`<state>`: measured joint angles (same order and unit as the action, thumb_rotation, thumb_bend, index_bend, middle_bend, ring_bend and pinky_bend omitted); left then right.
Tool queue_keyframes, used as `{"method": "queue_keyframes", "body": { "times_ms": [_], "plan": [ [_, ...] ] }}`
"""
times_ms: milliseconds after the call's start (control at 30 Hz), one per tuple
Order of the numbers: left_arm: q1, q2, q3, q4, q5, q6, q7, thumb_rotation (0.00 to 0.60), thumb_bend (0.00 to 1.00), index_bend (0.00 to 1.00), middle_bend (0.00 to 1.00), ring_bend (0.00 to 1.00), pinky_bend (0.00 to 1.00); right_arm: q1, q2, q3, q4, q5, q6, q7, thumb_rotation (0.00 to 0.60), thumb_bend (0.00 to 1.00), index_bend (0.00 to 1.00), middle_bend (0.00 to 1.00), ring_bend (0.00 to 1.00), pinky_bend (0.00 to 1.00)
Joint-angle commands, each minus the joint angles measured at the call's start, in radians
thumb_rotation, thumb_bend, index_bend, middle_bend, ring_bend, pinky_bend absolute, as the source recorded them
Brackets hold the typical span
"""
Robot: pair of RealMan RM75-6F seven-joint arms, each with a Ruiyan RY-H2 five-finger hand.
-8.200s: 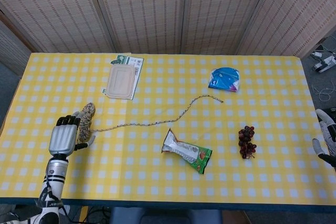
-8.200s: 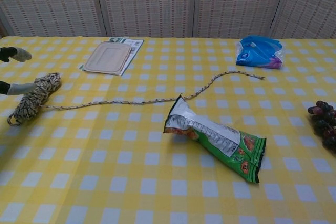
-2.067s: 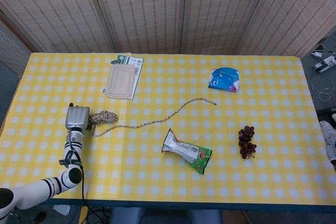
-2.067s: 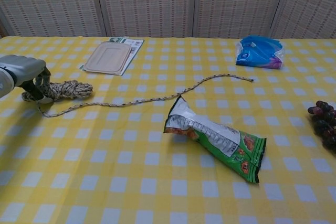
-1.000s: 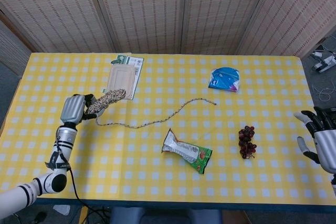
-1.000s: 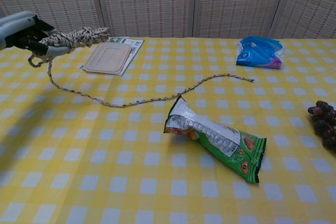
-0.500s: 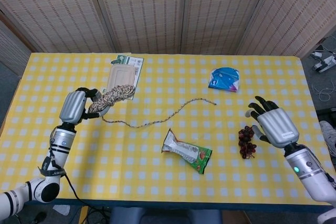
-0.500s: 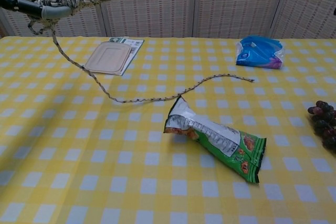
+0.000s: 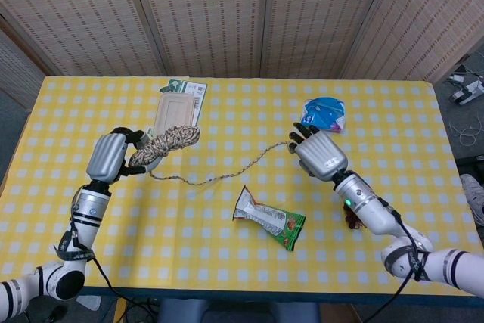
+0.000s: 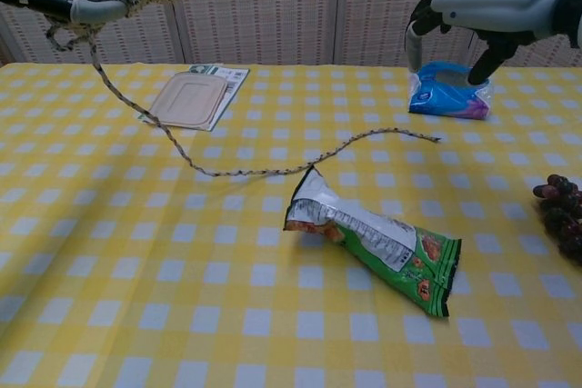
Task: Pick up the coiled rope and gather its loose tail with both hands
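The left hand (image 9: 110, 156) grips the coiled rope (image 9: 165, 142) and holds it in the air above the yellow checked table (image 9: 227, 262); the bundle sticks out from the hand toward the table's middle. From the hand's underside the loose tail (image 9: 227, 175) hangs down, meets the cloth, and trails across toward the right hand (image 9: 320, 154), its end lying on the table just under that hand's fingertips.

The right hand hovers palm down with fingers spread and slightly bent, holding nothing; in the chest view it hangs clearly above the tail's end (image 10: 427, 137), not touching it.

Just beyond the left hand and the coil lies a flat beige lid (image 9: 174, 114) on a printed card. Beyond the right hand sits a blue packet (image 9: 325, 113). Between the two hands, nearer the robot than the tail, lies a green snack bag (image 9: 270, 218). A bunch of dark grapes (image 10: 562, 215) rests under the right forearm, mostly hidden by it in the head view.
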<state>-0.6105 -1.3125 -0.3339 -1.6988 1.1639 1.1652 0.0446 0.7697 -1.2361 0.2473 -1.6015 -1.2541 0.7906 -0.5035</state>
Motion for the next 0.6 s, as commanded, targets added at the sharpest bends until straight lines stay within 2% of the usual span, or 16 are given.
{"method": "queue_keyframes", "body": {
  "times_ms": [33,333,600],
  "plan": [
    [0.002,0.006,0.005,-0.011,-0.001,0.004,0.010,0.445,0.26,0.72,0.71,0.53,0.31,0.061,-0.079,0.000,0.084,0.035,-0.031,-0.052,0.600,0.37,0.40,0.25,0.09,0.23],
    [0.011,0.022,0.015,-0.039,-0.009,0.019,0.030,0.434,0.26,0.72,0.71,0.53,0.31,0.138,-0.220,-0.031,0.252,0.043,-0.052,-0.051,0.600,0.35,0.40,0.25,0.09,0.23],
    [0.025,0.030,0.031,-0.049,-0.007,0.031,0.034,0.433,0.26,0.72,0.71,0.53,0.31,0.176,-0.341,-0.049,0.398,0.038,-0.054,-0.005,0.600,0.26,0.40,0.25,0.09,0.23]
  ]
}}
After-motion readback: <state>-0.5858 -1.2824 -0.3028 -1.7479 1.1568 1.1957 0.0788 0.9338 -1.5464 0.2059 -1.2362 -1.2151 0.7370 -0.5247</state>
